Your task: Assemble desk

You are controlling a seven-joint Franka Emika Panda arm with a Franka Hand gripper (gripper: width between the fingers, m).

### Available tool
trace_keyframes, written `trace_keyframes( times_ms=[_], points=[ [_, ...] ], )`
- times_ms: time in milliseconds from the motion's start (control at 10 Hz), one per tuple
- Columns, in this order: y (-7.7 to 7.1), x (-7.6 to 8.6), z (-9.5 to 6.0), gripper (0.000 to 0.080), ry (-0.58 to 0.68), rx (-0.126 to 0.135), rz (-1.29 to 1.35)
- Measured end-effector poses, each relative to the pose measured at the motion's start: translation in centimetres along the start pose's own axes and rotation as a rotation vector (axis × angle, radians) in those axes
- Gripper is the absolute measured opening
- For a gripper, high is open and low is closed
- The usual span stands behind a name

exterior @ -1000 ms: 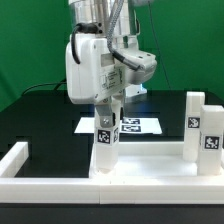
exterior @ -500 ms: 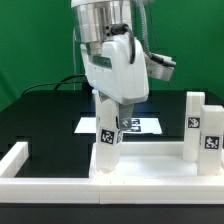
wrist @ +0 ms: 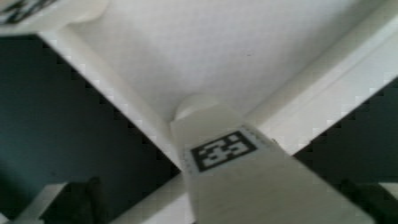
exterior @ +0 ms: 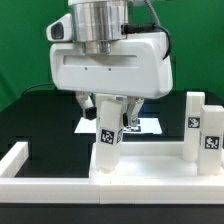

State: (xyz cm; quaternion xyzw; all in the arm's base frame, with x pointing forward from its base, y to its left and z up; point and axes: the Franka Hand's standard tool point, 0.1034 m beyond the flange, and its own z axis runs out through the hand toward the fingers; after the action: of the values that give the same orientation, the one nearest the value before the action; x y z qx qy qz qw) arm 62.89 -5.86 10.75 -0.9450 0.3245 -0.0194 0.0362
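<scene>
Taking the desk top (exterior: pixel 140 172) as the landmark, it lies flat at the front of the black table (exterior: pixel 40 118), inside the white border rails (exterior: pixel 22 162); one rail corner sits off its end toward the exterior view's left, apart from it. On that same end of the top stands a leg (exterior: pixel 106 140), a white block with a black-and-white tag, leaning slightly rather than plumb (its foot meets the top near the corner); the gripper (exterior: pixel 107 104) hangs just above the top, over this leg, its fingers (exterior: pixel 122 108) spread on either side of the leg's upper part and released, not squeezing it. The wrist view looks down the same leg (wrist: pixel 228 160) to where it meets the top (wrist: pixel 214 50) in a corner. Behind the top, farther back on the table, lies the marker board (exterior: pixel 148 125), partly hidden by the gripper. At the top's end toward the exterior view's right stand two more tagged legs (exterior: pixel 200 130), upright and side by side.
</scene>
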Motion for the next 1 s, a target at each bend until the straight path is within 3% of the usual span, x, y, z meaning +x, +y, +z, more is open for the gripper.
trace_keyframes(
  times_ms=[100, 300, 400, 500, 1000],
  points=[
    [0.01, -0.03, 0.04, 0.0649, 0.000, -0.004, 0.030],
    [0.02, -0.04, 0.09, 0.0391, 0.000, -0.004, 0.120],
    [0.01, -0.05, 0.10, 0.0391, 0.000, -0.004, 0.184],
    [0.01, -0.05, 0.11, 0.0287, 0.000, -0.004, 0.270],
    [-0.23, 0.30, 0.22, 0.0287, 0.001, -0.001, 0.806]
  ],
)
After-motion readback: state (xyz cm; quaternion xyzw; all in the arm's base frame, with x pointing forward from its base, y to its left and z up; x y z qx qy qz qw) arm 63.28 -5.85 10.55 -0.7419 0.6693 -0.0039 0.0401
